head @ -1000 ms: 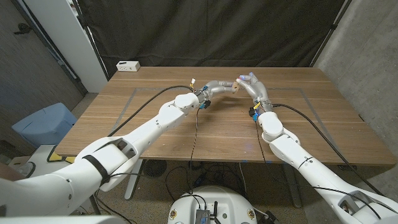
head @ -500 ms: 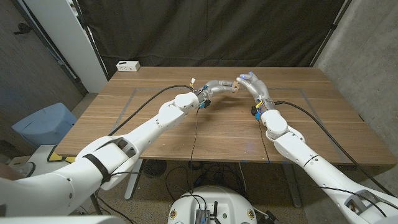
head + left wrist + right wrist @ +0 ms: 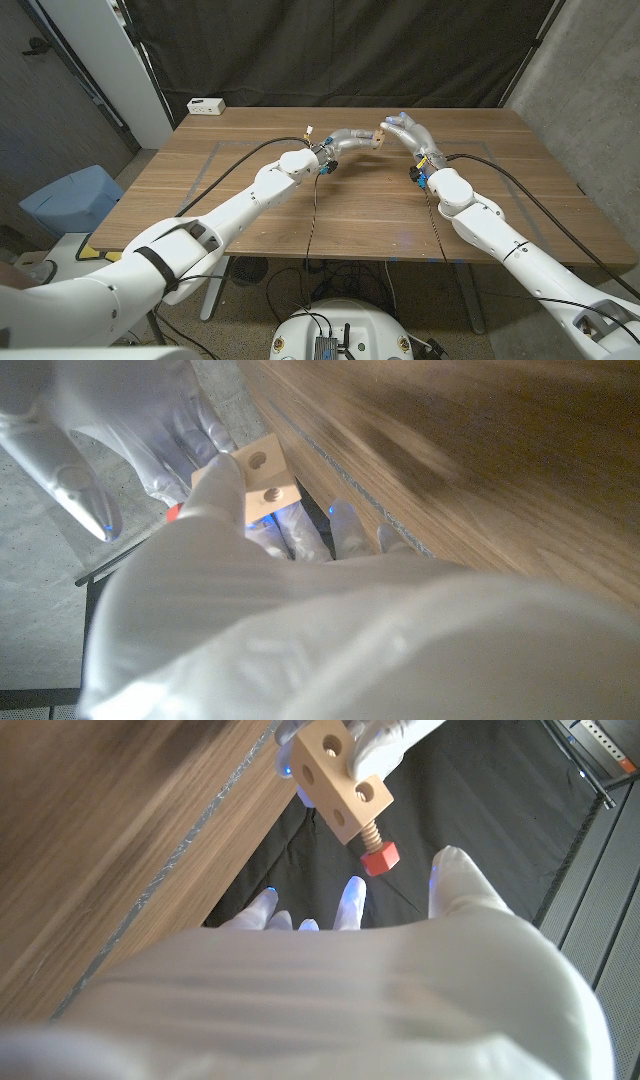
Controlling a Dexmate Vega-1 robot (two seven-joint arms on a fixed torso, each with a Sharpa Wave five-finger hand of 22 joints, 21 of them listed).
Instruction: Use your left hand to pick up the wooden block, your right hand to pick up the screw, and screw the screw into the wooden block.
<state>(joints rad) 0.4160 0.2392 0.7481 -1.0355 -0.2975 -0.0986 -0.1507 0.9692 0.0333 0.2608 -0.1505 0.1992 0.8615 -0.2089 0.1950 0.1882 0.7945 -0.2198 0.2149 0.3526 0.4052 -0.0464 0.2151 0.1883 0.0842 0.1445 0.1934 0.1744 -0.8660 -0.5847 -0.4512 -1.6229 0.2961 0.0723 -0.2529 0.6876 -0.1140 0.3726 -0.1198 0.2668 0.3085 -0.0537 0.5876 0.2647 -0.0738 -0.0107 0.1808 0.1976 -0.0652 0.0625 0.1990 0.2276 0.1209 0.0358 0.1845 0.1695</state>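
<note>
A wooden block (image 3: 338,780), a red-headed screw (image 3: 377,852) partly threaded into one end, is held above the tabletop (image 3: 350,210) by the left hand (image 3: 362,138). The right hand (image 3: 404,127) hovers just beside the screw, fingers spread, holding nothing.

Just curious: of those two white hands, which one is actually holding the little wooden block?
The left hand holds the wooden block. The right hand has its fingers spread just off the red-headed screw in the block.
</note>
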